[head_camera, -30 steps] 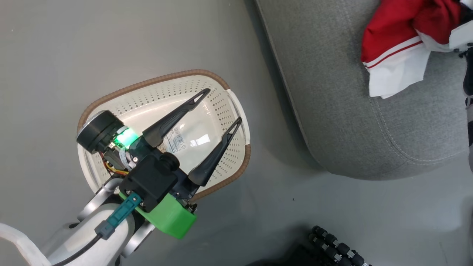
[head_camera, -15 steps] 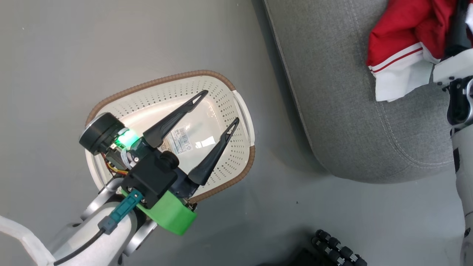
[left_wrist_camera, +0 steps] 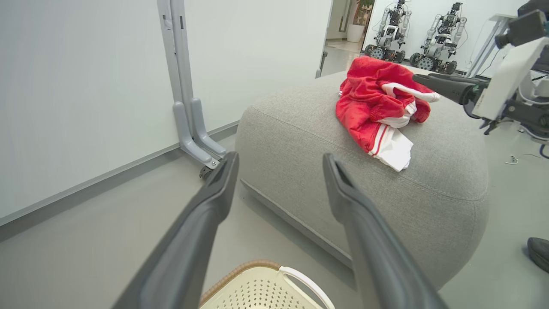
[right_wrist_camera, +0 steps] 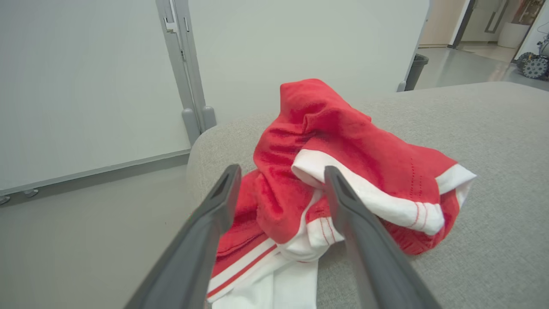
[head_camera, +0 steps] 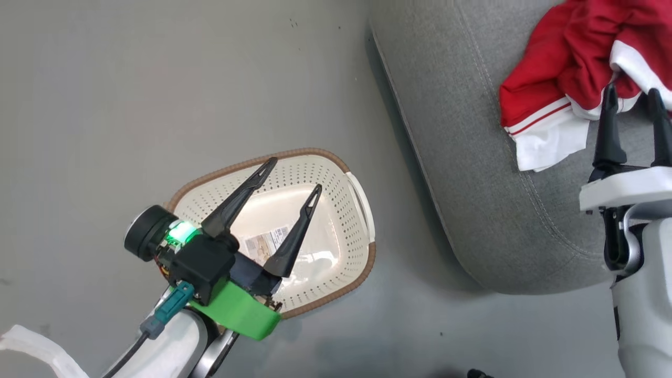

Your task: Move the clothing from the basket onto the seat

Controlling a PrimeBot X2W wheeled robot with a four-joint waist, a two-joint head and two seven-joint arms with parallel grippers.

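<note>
The red and white clothing (head_camera: 567, 79) lies in a crumpled heap on the grey seat (head_camera: 472, 157), also seen as clothing (left_wrist_camera: 379, 107) and clothing (right_wrist_camera: 343, 180). My right gripper (head_camera: 632, 97) is open just short of the heap, nothing between its fingers; its fingertips (right_wrist_camera: 229, 176) frame the fabric. The cream basket (head_camera: 336, 247) stands on the floor left of the seat, only its label showing inside. My left gripper (head_camera: 291, 176) hangs open above the basket, holding nothing. The basket's rim (left_wrist_camera: 261, 283) shows below my left fingers.
Grey floor (head_camera: 157, 94) surrounds the basket. White partition panels with a grey post and foot (left_wrist_camera: 188, 128) stand behind the seat. Other robots (left_wrist_camera: 424, 34) are parked far back. A dark shoe (left_wrist_camera: 538, 253) shows at the floor's right edge.
My right gripper has opened and drawn back from the clothing; the garment rests on the seat. The head camera has shifted. My left gripper stays open over the basket.
</note>
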